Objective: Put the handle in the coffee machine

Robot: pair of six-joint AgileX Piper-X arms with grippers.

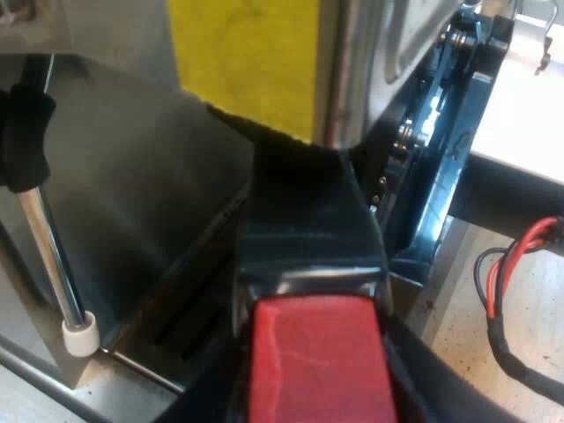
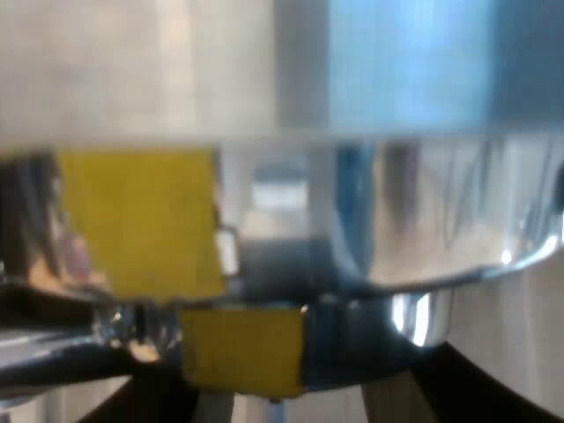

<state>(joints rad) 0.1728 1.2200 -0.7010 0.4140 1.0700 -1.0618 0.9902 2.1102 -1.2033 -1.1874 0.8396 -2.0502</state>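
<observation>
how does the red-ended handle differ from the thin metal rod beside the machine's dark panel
The handle is thick and dark with a red end; the rod is thin, shiny metal with a white tip. The handle points toward the machine under a yellow patch; the rod stands nearly upright. Both are at the machine's front.

handle [image 1: 310, 264] at machine [image 1: 370, 53] front; steam wand [image 1: 42, 247] beside
</observation>
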